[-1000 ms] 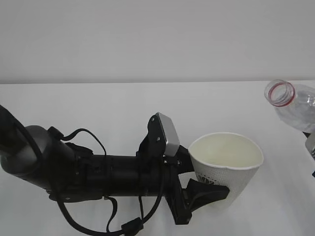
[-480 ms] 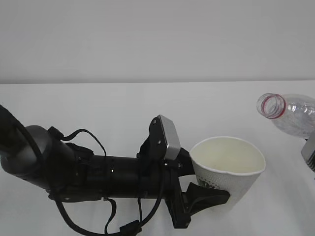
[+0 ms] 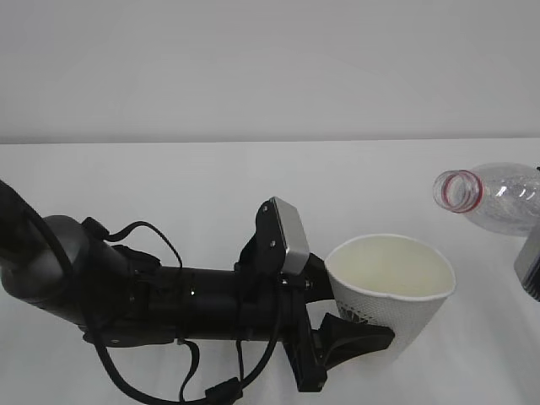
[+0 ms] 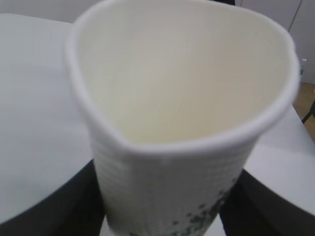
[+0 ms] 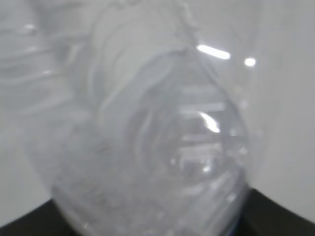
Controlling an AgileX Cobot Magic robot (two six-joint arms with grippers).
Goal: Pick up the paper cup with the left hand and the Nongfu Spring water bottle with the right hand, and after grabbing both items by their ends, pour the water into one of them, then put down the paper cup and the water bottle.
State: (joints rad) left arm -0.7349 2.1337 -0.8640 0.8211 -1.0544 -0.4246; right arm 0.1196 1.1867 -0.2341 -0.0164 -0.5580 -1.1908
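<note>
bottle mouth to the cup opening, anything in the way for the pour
Nothing visible. The Nongfu Spring water bottle is tipped with its open mouth toward the paper cup, and only bare table shows behind the gap.

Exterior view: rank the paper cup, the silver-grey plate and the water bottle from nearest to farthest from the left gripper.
1. Paper cup, held in the left gripper, centre-right.
2. Silver-grey plate, just behind it on the wrist.
3. Water bottle, tilted at the far right edge.

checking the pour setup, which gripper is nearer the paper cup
Left. The left gripper is clamped on the paper cup; the right gripper is off to the cup's right, holding the tilted water bottle.
</note>
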